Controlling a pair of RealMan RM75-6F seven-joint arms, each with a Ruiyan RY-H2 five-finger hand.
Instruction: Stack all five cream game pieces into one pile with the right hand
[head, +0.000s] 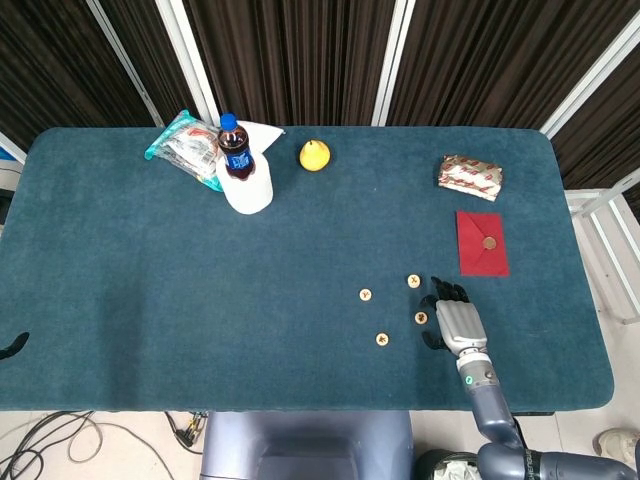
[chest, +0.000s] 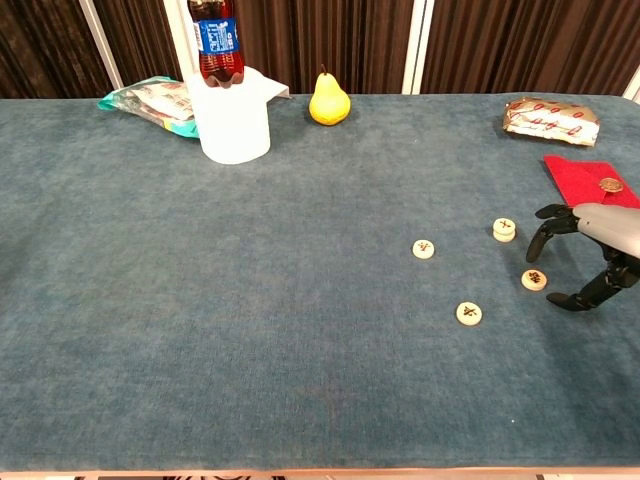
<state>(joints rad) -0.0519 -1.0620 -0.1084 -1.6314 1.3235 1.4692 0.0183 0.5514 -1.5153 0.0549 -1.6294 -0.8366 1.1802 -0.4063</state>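
The right hand (chest: 590, 255), fingers spread and empty, is shown beside a cream piece (chest: 534, 279); the piece should be pinched by its rim and lifted level.

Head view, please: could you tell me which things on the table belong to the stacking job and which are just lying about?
Job: leftmost cream piece, farthest cream piece, cream piece beside the hand, nearest cream piece, right hand.

Lying about: bottle, white cup, pear, snack bag, foil packet, red cloth, brown disc.
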